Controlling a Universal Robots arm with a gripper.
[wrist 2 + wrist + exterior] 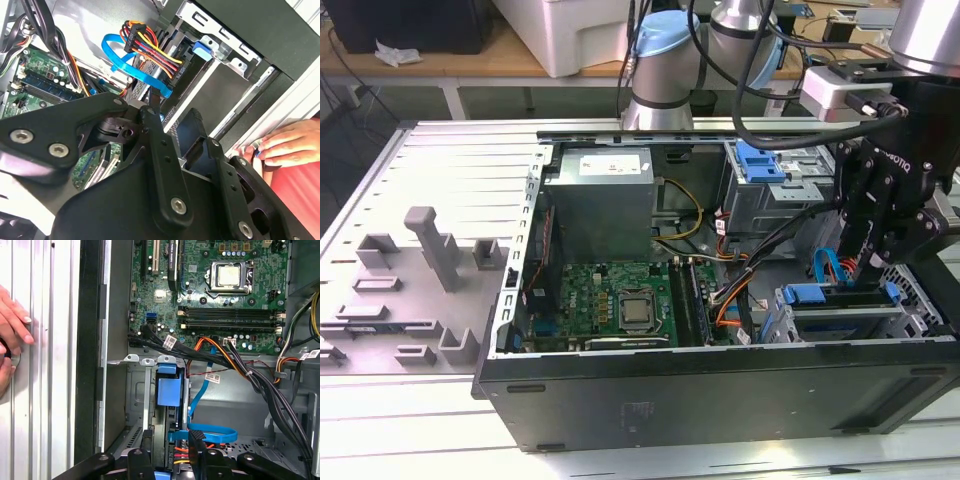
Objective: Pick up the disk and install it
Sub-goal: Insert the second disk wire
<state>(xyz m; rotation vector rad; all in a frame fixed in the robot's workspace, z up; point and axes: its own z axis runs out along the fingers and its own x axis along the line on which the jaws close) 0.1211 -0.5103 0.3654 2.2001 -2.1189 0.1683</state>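
Open computer case [720, 390] lying on a slatted tabletop [440, 180]; hand [873, 262] lowered into the drive bay at the exterior view's right, directly over the disk [840, 297]; disk seated in the bay [785, 325], blue rail uppermost, long axis running along the case's front edge, across the exterior view; in the first wrist view, black fingers [196, 447] straddling the disk's blue edge [167, 390], cabled end nearest the hand; fingers part open, not yet closed on the disk; a person's hand [12, 335] resting outside the case wall.
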